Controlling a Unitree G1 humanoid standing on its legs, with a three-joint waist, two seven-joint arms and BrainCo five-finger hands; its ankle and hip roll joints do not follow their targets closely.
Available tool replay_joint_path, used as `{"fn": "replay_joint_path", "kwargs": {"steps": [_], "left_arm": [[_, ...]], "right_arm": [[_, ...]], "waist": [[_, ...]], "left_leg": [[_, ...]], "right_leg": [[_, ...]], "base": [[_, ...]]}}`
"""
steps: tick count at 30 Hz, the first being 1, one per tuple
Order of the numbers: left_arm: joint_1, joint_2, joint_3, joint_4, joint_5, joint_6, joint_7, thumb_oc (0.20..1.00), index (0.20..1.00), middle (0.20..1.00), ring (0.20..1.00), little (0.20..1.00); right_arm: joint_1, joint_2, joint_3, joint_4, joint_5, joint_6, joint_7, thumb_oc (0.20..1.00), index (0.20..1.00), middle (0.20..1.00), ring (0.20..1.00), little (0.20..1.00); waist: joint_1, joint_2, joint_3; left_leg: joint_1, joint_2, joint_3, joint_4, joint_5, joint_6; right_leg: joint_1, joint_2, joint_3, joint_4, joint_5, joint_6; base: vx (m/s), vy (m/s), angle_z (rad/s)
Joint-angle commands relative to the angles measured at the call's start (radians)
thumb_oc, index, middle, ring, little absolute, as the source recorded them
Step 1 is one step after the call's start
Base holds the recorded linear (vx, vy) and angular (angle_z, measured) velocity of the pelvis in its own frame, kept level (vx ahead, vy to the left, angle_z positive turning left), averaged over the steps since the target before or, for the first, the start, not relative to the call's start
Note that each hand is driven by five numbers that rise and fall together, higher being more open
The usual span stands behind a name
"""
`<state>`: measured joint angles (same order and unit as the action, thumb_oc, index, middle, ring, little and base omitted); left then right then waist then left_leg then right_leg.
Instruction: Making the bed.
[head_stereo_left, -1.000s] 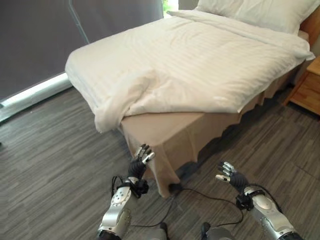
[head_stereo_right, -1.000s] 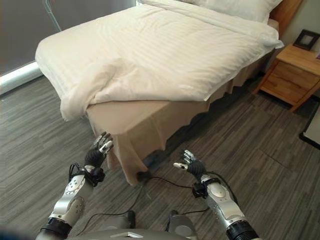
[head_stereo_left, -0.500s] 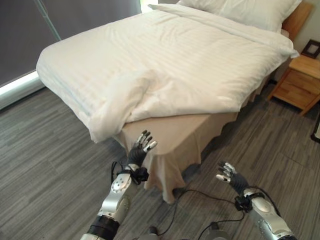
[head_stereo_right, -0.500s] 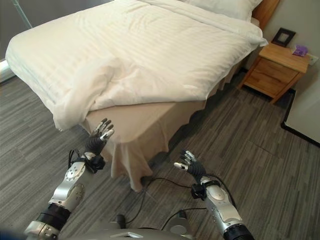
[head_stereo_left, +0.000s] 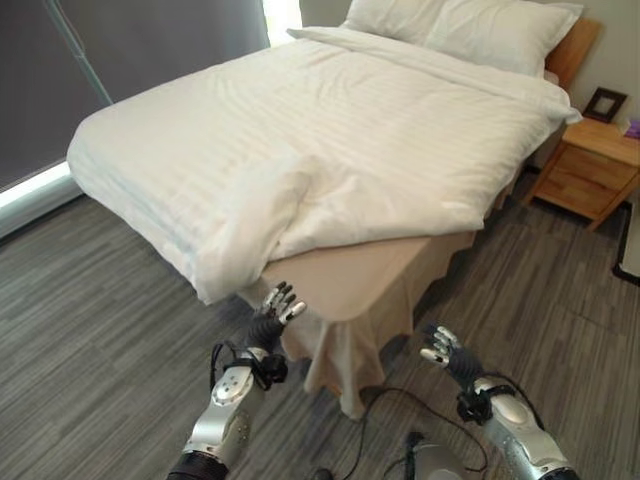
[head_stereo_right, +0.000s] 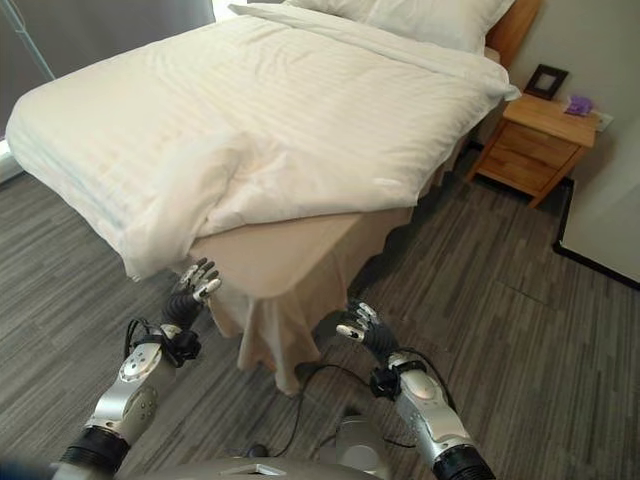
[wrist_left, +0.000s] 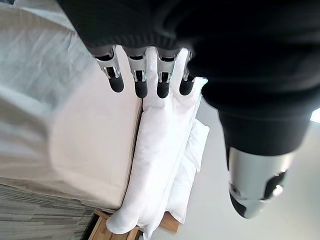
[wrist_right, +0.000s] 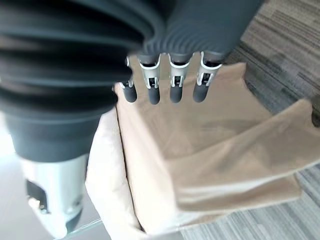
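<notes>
A bed stands ahead with a white striped duvet (head_stereo_left: 330, 130) spread over it and pillows (head_stereo_left: 470, 25) at the far end. The duvet's near corner (head_stereo_left: 245, 215) is folded back on itself and bunched, baring a tan bed skirt (head_stereo_left: 350, 290) at the foot corner. My left hand (head_stereo_left: 268, 320) is raised, open, just below the bunched corner, not touching it. Lower, right of the bed corner and over the floor, my right hand (head_stereo_left: 445, 352) is open too. The left wrist view has straight fingers (wrist_left: 141, 80) before the duvet (wrist_left: 45, 75); the right wrist view has fingers (wrist_right: 172, 82) before the skirt (wrist_right: 215, 150).
A wooden nightstand (head_stereo_left: 585, 165) with a small picture frame (head_stereo_left: 604, 102) stands right of the bed by the headboard (head_stereo_left: 570, 50). Dark curtains (head_stereo_left: 120, 50) hang along the left wall. Grey plank floor (head_stereo_left: 90, 320) surrounds the bed's foot.
The camera has come closer and turned right, so the bed corner sits nearer. Both hands stay open and raised, now closer to the bed's foot corner.
</notes>
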<state>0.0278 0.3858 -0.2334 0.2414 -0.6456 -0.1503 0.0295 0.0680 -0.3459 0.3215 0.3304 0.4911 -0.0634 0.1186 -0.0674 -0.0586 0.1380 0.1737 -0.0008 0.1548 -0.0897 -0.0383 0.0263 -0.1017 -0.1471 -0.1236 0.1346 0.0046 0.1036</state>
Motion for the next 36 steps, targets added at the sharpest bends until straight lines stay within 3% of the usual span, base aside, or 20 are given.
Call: {"fn": "replay_joint_path", "kwargs": {"steps": [1, 8, 18, 22, 23, 24, 28, 31, 36], "left_arm": [[-0.033, -0.026, 0.047, -0.053, 0.026, -0.052, -0.005, 1.0, 1.0, 1.0, 1.0, 1.0], [0.002, 0.014, 0.097, -0.092, 0.077, -0.033, 0.001, 1.0, 1.0, 1.0, 1.0, 1.0], [-0.11, 0.116, 0.179, -0.105, 0.151, -0.057, 0.047, 1.0, 1.0, 1.0, 1.0, 1.0], [-0.173, 0.146, 0.193, -0.083, 0.18, -0.069, 0.061, 1.0, 1.0, 1.0, 1.0, 1.0], [-0.196, 0.155, 0.186, -0.075, 0.193, -0.069, 0.063, 1.0, 1.0, 1.0, 1.0, 1.0], [-0.238, 0.175, 0.179, -0.056, 0.211, -0.077, 0.082, 1.0, 1.0, 1.0, 1.0, 1.0], [-0.273, 0.201, 0.178, -0.017, 0.217, -0.078, 0.098, 1.0, 1.0, 1.0, 1.0, 1.0], [-0.297, 0.257, 0.183, 0.006, 0.244, -0.079, 0.104, 1.0, 1.0, 1.0, 1.0, 1.0], [-0.327, 0.313, 0.218, 0.046, 0.268, -0.081, 0.11, 1.0, 1.0, 1.0, 1.0, 1.0]], "right_arm": [[-0.054, -0.04, 0.019, -0.04, 0.02, -0.033, 0.013, 1.0, 1.0, 1.0, 1.0, 1.0], [-0.031, -0.051, -0.004, -0.053, 0.015, -0.027, 0.013, 1.0, 1.0, 1.0, 1.0, 1.0], [0.036, -0.073, -0.018, -0.07, -0.012, -0.022, 0.065, 1.0, 1.0, 1.0, 1.0, 1.0], [0.035, -0.094, -0.022, -0.07, -0.005, -0.027, 0.092, 1.0, 1.0, 1.0, 1.0, 1.0], [0.033, -0.1, -0.024, -0.072, -0.003, -0.03, 0.094, 1.0, 1.0, 1.0, 1.0, 1.0], [0.02, -0.116, -0.024, -0.07, -0.001, -0.032, 0.088, 1.0, 1.0, 1.0, 1.0, 1.0], [0.023, -0.119, -0.036, -0.065, 0.015, -0.033, 0.087, 1.0, 1.0, 1.0, 1.0, 1.0], [0.066, -0.123, -0.056, -0.064, 0.015, -0.04, 0.097, 1.0, 1.0, 1.0, 1.0, 1.0], [0.118, -0.09, -0.072, -0.047, -0.003, -0.031, 0.116, 1.0, 1.0, 1.0, 1.0, 1.0]], "waist": [[0.028, 0.021, -0.02], [0.03, 0.028, -0.038], [-0.012, 0.064, -0.034], [-0.02, 0.037, -0.009], [-0.018, 0.027, 0.005], [0.0, 0.012, 0.031], [0.003, 0.006, 0.027], [0.012, 0.019, 0.021], [-0.006, 0.042, -0.006]], "left_leg": [[-0.064, 0.006, -0.062, 0.012, 0.044, -0.016], [-0.056, 0.017, -0.051, 0.008, 0.042, -0.039], [-0.06, 0.029, -0.066, 0.003, 0.04, -0.052], [-0.116, 0.065, -0.068, 0.175, 0.024, -0.084], [-0.157, 0.074, -0.073, 0.255, 0.044, -0.099], [-0.219, 0.059, -0.125, 0.358, 0.084, -0.107], [-0.266, 0.056, -0.147, 0.263, 0.067, -0.094], [-0.309, 0.045, -0.143, 0.18, 0.137, -0.092], [-0.208, 0.05, -0.123, 0.057, 0.144, -0.09]], "right_leg": [[0.077, 0.066, 0.012, -0.077, 0.029, 0.013], [0.134, 0.082, -0.002, -0.179, 0.045, 0.003], [0.1, 0.088, 0.028, -0.104, -0.004, -0.02], [0.108, 0.099, 0.049, -0.09, -0.022, -0.044], [0.115, 0.1, 0.047, -0.089, -0.022, -0.051], [0.13, 0.103, 0.058, -0.087, -0.03, -0.065], [0.157, 0.095, 0.07, -0.107, -0.039, -0.051], [0.19, 0.113, 0.074, -0.128, -0.044, -0.05], [0.216, 0.122, 0.101, -0.15, -0.06, -0.047]], "base": [[0.1, -0.06, -0.19], [0.09, -0.08, -0.07], [0.06, -0.039, 0.02], [0.0, -0.134, 0.0], [-0.07, -0.185, -0.08], [-0.04, -0.131, -0.12], [0.07, -0.018, -0.24], [0.14, 0.015, -0.24], [0.14, 0.088, -0.42]]}}
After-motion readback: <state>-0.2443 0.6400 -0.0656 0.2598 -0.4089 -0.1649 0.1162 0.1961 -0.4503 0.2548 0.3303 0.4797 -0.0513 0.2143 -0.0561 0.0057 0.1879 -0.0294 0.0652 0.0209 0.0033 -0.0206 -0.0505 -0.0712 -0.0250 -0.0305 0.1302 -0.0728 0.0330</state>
